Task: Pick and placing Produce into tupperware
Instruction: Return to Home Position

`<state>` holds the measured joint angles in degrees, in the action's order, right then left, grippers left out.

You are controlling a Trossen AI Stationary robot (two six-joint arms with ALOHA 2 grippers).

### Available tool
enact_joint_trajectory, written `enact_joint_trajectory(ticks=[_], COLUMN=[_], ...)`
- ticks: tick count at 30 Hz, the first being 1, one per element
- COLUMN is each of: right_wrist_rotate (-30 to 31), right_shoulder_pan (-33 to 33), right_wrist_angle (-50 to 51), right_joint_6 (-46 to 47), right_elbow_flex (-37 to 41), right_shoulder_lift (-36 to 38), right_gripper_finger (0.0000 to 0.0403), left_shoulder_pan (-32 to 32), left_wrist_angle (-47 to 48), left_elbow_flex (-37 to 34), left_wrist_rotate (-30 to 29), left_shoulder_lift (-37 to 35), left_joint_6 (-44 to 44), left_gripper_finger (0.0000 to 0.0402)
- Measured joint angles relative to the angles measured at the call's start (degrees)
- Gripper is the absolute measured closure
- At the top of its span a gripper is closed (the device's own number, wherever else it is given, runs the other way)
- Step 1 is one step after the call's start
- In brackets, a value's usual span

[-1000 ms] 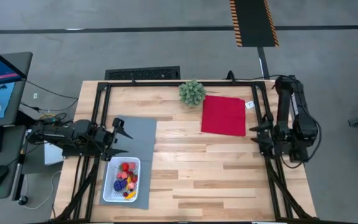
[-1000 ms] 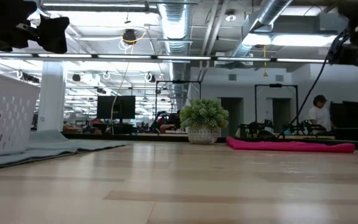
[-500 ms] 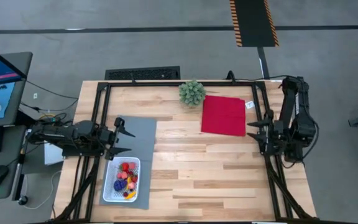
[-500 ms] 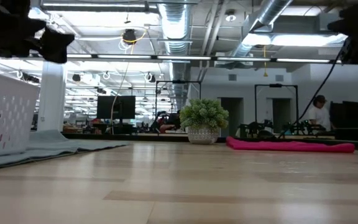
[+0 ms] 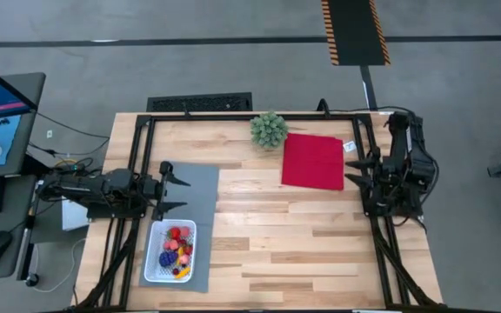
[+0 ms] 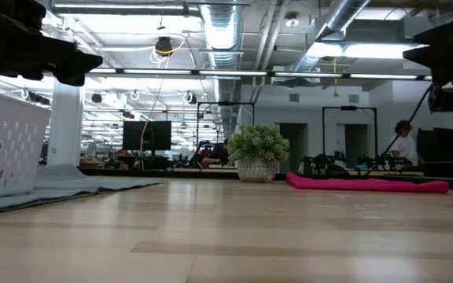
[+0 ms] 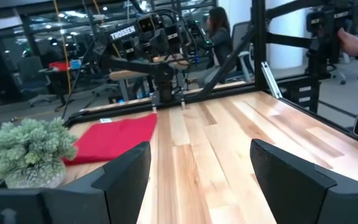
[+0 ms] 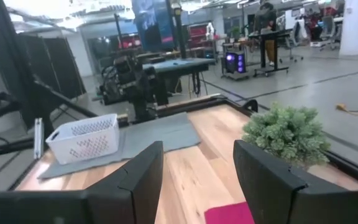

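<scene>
Both the left gripper (image 5: 181, 194) and right gripper (image 5: 352, 186) are gaping empty; you're only risking the left one clipping the nearby tupperware (image 5: 151, 257).

One white mesh plastic container (image 5: 153, 266), one flat grey mat (image 5: 195, 186), one red cloth square (image 5: 313, 162), one bushy green plant (image 5: 269, 129), two dark arms (image 5: 94, 191) (image 5: 404, 161).

The left hand (image 5: 177, 195) and right hand (image 5: 357, 193) were held level at opposite sides, facing inward, both empty, fingers spread apart.
</scene>
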<state>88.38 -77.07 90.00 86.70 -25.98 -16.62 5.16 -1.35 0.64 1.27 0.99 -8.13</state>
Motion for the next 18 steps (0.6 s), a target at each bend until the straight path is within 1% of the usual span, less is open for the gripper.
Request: enact_joint_trajectory(ticks=[7, 10, 14, 18], right_wrist_rotate=[-0.5, -0.3, -1.6, -2.1], right_shoulder_pan=[2.3, 2.5, 2.5, 2.5], right_wrist_angle=[-0.7, -7.7, -18.5, -23.0], right_joint_6=[-0.2, 1.9, 2.2, 2.2], right_elbow_flex=[5.9, 5.8, 5.8, 5.8], right_shoulder_lift=[4.4, 4.1, 4.2, 4.2], right_gripper_finger=[0.0184, 0.0185, 0.0186, 0.0186], left_shoulder_pan=[0.0, 0.0, 0.0, 0.0], left_wrist_angle=[0.2, 0.3, 0.3, 0.4], left_elbow_flex=[0.0, 0.0, 0.1, 0.1], left_wrist_rotate=[-0.3, -0.3, -0.3, -0.5], left_shoulder_lift=[0.0, 0.0, 0.0, 0.0], left_joint_6=[0.1, 0.7, 0.5, 0.9], left_gripper_finger=[0.0132, 0.0132, 0.0132, 0.0132])
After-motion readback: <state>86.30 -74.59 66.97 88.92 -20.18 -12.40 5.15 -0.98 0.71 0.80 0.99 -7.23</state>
